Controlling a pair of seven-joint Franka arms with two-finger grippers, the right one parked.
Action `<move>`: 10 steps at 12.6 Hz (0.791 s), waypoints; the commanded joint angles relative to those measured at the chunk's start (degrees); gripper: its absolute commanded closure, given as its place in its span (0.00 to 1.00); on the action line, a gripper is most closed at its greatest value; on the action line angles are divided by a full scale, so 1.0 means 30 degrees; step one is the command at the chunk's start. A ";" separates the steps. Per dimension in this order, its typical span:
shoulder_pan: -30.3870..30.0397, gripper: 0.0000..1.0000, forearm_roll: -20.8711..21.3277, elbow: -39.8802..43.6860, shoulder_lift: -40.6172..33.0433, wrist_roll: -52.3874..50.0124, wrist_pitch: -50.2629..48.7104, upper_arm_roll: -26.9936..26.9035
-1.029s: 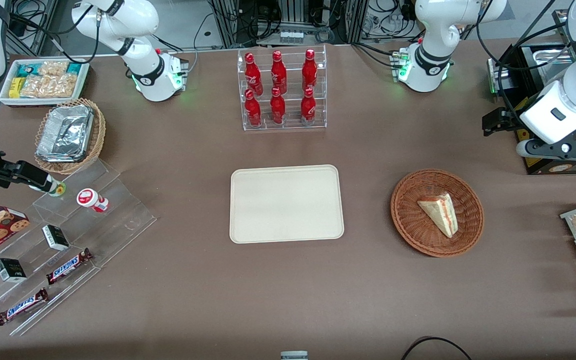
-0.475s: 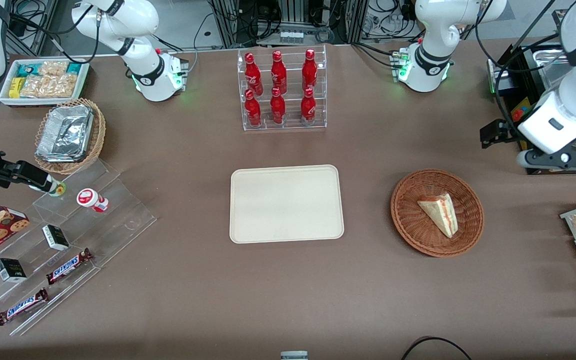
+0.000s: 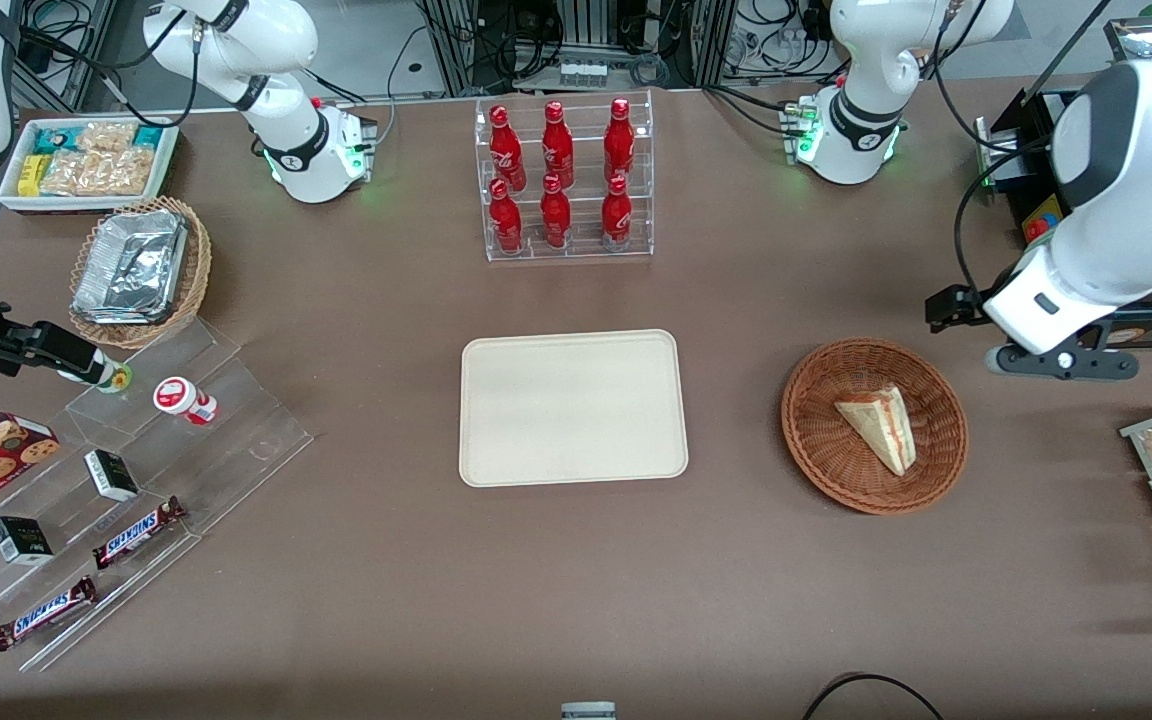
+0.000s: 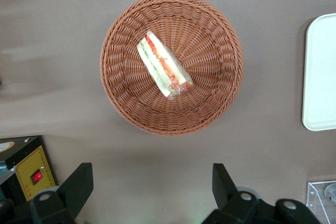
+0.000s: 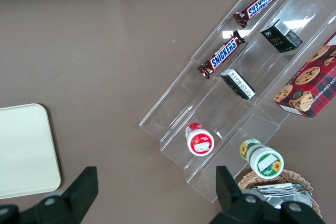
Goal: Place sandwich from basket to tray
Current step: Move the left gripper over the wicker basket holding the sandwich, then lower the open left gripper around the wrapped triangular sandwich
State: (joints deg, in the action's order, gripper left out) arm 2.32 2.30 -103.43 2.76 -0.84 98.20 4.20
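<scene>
**Sandwich in basket, gripper up above, fingers apart**

Sandwich (image 3: 878,428) (image 4: 164,66) lies flat in the basket (image 3: 874,425) (image 4: 171,63), roughly mid-bowl, red/green filling edge showing in wrist view. Nothing touching it. Basket sits on the table (image 3: 356,560), near the tray (image 3: 573,408) (image 4: 321,73), toward working arm's end. Tray bare, approx. table centre. Gripper (image 4: 152,190) hangs above the table just beside the basket, farther from front cam than it; fingers (image 4: 77,187) spread wide, holding nothing, well clear of sandwich. Bottle rack (image 3: 566,178) w/ red bottles stands farther from front cam than tray. Snack bars on clear stepped shelf (image 3: 136,470) toward parked arm's end.
</scene>
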 commanded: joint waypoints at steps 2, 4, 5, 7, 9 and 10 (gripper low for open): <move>-0.0040 0.00 -0.0297 -0.2897 -0.0363 -0.0307 0.3495 -0.0139; -0.0070 0.00 -0.0297 -0.4509 -0.0334 -0.0336 0.5723 -0.0168; -0.0070 0.00 -0.0297 -0.5242 -0.0276 -0.0423 0.6835 -0.0197; -0.0070 0.00 -0.0297 -0.7027 -0.0275 -0.1180 0.9469 -0.0198; -0.0070 0.00 -0.0297 -0.7417 0.0015 -0.2467 1.0244 -0.0198; -0.0099 0.00 -0.0297 -0.7417 0.0163 -0.3722 1.0361 -0.0198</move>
State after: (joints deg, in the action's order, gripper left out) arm 2.02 2.03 -124.82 3.57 -7.12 127.86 3.75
